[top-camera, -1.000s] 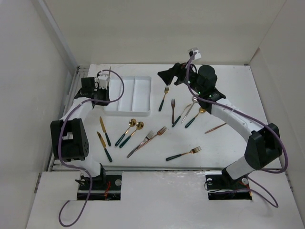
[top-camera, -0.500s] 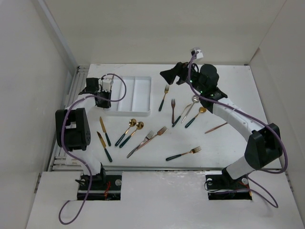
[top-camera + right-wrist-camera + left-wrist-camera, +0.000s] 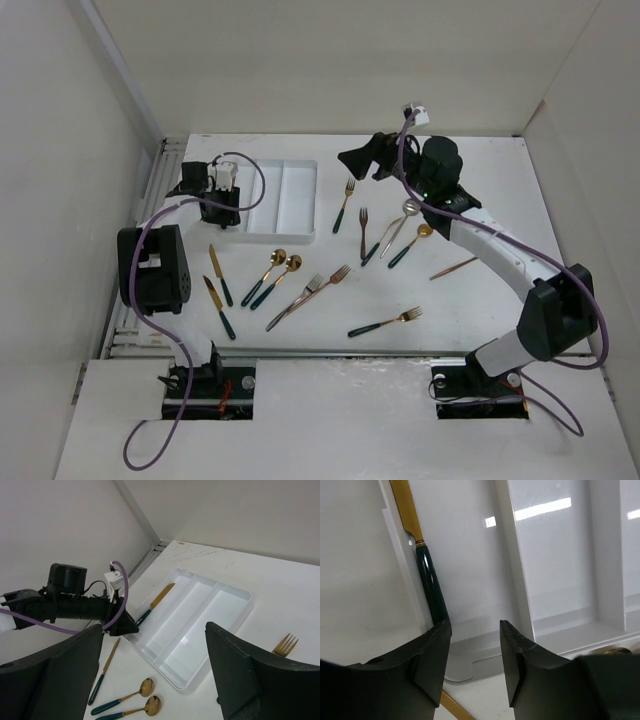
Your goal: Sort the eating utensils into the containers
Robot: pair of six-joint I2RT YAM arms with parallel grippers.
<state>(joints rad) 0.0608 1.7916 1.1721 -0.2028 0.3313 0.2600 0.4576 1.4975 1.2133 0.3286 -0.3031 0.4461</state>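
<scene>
Just one green-handled knife (image 3: 154,605) in the white tray (image 3: 220,610), leftmost compartment.

1. The tool (image 3: 474,628) has its two dark fingers (image 3: 431,666) parted, with a clear gap between them.
2. Below lies a white tray (image 3: 516,555) with long parallel compartments.
3. A knife (image 3: 428,577), gold blade and dark green handle, lies in the leftmost compartment along its outer wall.
4. Its handle end passes behind the left finger.
5. A gold strip (image 3: 453,708) shows on the counter (image 3: 481,703) beyond the tray's rim.
</scene>
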